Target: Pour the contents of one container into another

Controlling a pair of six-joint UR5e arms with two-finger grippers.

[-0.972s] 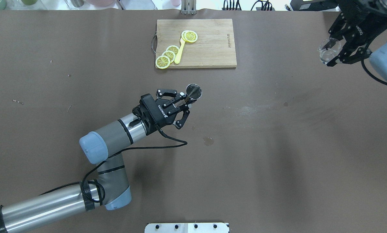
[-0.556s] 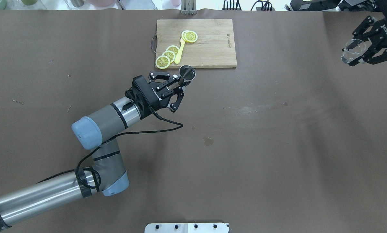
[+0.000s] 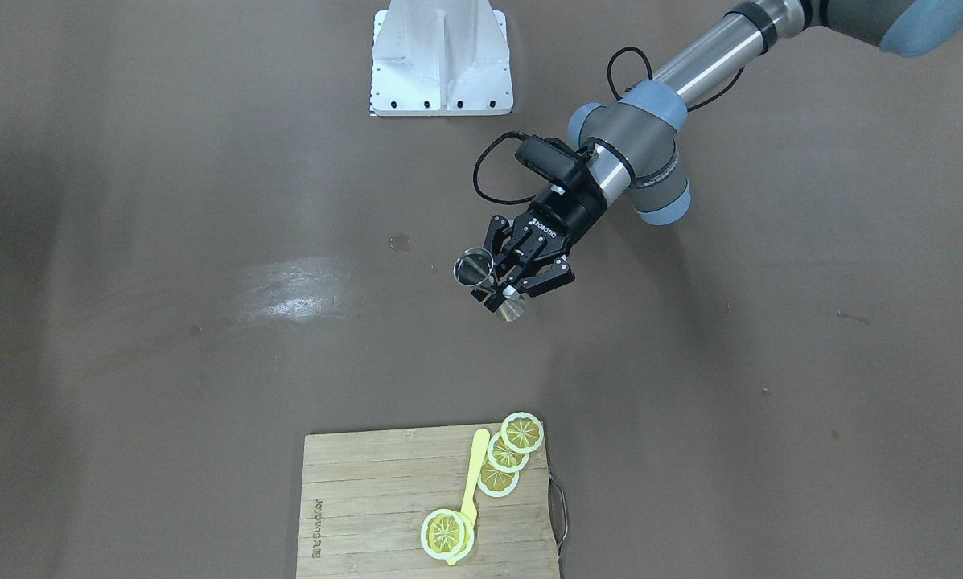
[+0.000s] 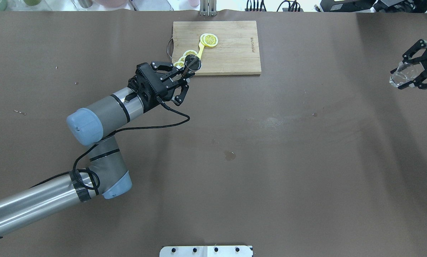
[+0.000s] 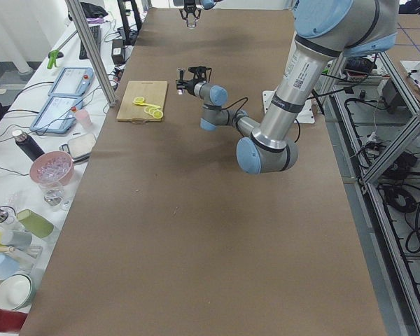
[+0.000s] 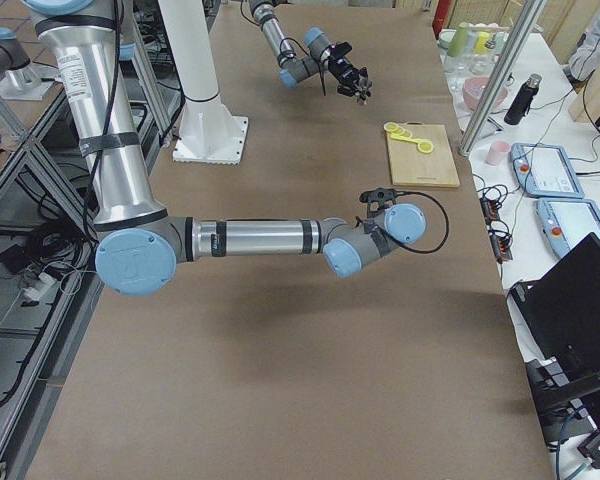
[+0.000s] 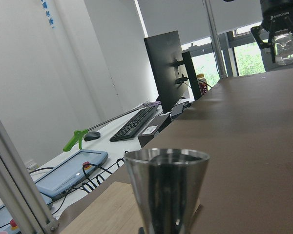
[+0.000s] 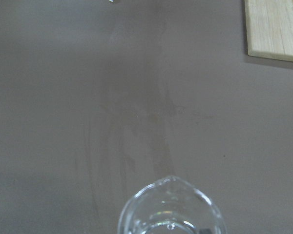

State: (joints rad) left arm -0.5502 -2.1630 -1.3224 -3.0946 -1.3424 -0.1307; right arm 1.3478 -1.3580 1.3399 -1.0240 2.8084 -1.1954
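Note:
My left gripper (image 4: 183,73) is shut on the waist of the grey steel jigger (image 4: 192,62), held upright in the air. The front-facing view puts the jigger (image 3: 491,288) well short of the cutting board. It fills the bottom of the left wrist view as the jigger (image 7: 166,187), mouth up. At the far right edge my right gripper (image 4: 411,75) is shut on the clear glass cup (image 4: 400,75), also off the table. The glass cup (image 8: 171,210) shows its rim in the right wrist view and appears small in the distance in the left wrist view. I cannot tell what either contains.
A wooden cutting board (image 4: 234,50) with lemon slices (image 4: 209,40) and a yellow utensil lies at the table's far middle. A small wet spot (image 4: 229,155) marks the brown table cover. The white robot base (image 3: 441,56) stands at the near edge.
My left gripper carried the jigger away from the robot and leftward, toward the board's near left corner. The right gripper with the glass cup moved further right and slightly nearer.

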